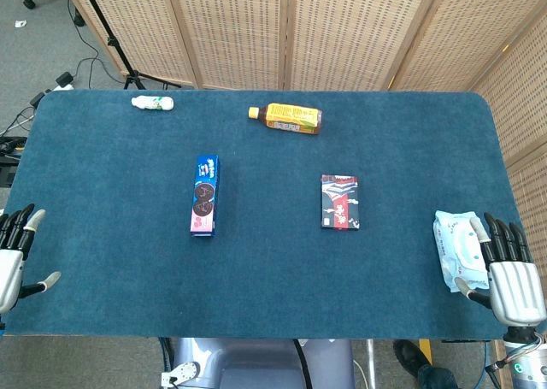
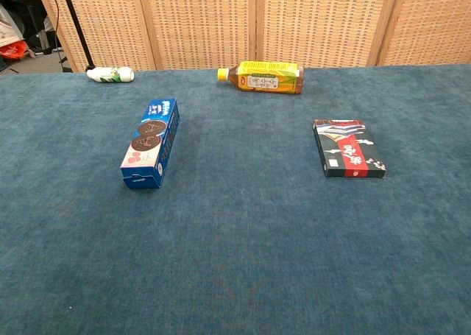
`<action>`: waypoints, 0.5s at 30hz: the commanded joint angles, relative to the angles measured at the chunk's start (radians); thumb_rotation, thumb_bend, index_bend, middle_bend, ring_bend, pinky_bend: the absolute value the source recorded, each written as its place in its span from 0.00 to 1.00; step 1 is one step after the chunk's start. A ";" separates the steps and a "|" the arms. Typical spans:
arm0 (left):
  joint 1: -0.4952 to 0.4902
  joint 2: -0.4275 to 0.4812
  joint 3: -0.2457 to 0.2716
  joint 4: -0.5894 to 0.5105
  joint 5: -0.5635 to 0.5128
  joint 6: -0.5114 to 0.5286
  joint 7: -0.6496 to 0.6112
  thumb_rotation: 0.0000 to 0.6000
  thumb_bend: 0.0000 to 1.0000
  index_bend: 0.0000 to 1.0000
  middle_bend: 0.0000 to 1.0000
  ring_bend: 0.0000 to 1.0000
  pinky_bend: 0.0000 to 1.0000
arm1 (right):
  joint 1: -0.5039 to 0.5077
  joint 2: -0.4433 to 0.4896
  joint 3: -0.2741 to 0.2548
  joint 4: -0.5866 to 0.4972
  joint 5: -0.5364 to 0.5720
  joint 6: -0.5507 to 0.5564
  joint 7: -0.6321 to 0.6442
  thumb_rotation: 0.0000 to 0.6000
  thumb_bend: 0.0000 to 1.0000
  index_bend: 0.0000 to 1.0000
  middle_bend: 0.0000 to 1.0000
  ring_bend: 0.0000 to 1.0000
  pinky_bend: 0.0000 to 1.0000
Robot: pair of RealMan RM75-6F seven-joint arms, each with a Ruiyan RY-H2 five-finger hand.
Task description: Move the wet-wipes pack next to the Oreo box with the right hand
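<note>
The wet-wipes pack (image 1: pixel 455 245), pale blue and white, lies flat near the table's right edge in the head view. My right hand (image 1: pixel 506 271) hovers over its near right corner, fingers spread, thumb beside the pack, holding nothing. The blue Oreo box (image 1: pixel 204 194) (image 2: pixel 151 142) lies lengthwise left of centre, far from the pack. My left hand (image 1: pixel 14 254) sits at the table's left edge with fingers apart and empty. The chest view shows neither hand nor the pack.
A dark red-and-black box (image 1: pixel 340 202) (image 2: pixel 348 157) lies between the Oreo box and the pack. A yellow tea bottle (image 1: pixel 285 118) (image 2: pixel 261 77) and a small white bottle (image 1: pixel 153 103) (image 2: pixel 110 73) lie at the back of the blue table (image 1: pixel 273 278).
</note>
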State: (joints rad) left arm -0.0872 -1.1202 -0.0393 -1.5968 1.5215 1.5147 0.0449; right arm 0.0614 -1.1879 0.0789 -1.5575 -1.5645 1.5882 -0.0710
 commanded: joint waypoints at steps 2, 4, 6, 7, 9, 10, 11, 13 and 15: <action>0.004 -0.001 0.002 0.001 0.005 0.007 0.000 1.00 0.00 0.00 0.00 0.00 0.00 | 0.000 0.006 -0.005 -0.003 -0.006 -0.004 0.013 1.00 0.00 0.00 0.00 0.00 0.00; 0.006 -0.002 0.002 0.001 0.006 0.012 0.000 1.00 0.00 0.00 0.00 0.00 0.00 | 0.002 0.012 -0.010 -0.004 -0.010 -0.013 0.032 1.00 0.00 0.00 0.00 0.00 0.00; 0.010 -0.001 0.002 -0.004 0.009 0.019 0.001 1.00 0.00 0.00 0.00 0.00 0.00 | 0.009 0.035 -0.015 -0.012 -0.004 -0.040 0.062 1.00 0.00 0.00 0.00 0.00 0.00; 0.011 0.000 0.002 -0.005 0.013 0.026 -0.001 1.00 0.00 0.00 0.00 0.00 0.00 | 0.017 0.057 -0.015 -0.027 0.011 -0.068 0.094 1.00 0.00 0.00 0.00 0.00 0.00; 0.013 -0.001 0.001 -0.005 0.013 0.029 0.000 1.00 0.00 0.00 0.00 0.00 0.00 | 0.049 0.120 -0.015 -0.058 0.040 -0.158 0.212 1.00 0.00 0.00 0.00 0.00 0.00; 0.012 -0.001 0.001 -0.005 0.012 0.026 0.000 1.00 0.00 0.00 0.00 0.00 0.00 | 0.065 0.147 -0.016 -0.063 0.044 -0.195 0.269 1.00 0.00 0.00 0.00 0.00 0.00; 0.010 0.000 0.001 -0.007 0.009 0.021 0.000 1.00 0.00 0.00 0.00 0.00 0.00 | 0.092 0.180 -0.012 -0.060 0.048 -0.248 0.379 1.00 0.06 0.00 0.00 0.00 0.00; 0.008 -0.001 -0.001 -0.009 0.003 0.015 0.004 1.00 0.00 0.00 0.00 0.00 0.00 | 0.126 0.204 -0.001 -0.025 0.043 -0.298 0.554 1.00 0.29 0.00 0.00 0.00 0.00; 0.006 -0.001 -0.003 -0.012 -0.001 0.010 0.008 1.00 0.00 0.00 0.00 0.00 0.00 | 0.153 0.199 0.011 0.043 0.043 -0.330 0.725 1.00 0.77 0.00 0.00 0.00 0.00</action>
State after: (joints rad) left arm -0.0805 -1.1213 -0.0416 -1.6077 1.5212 1.5259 0.0529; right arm 0.1311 -1.0592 0.0715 -1.5832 -1.5383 1.3986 0.2976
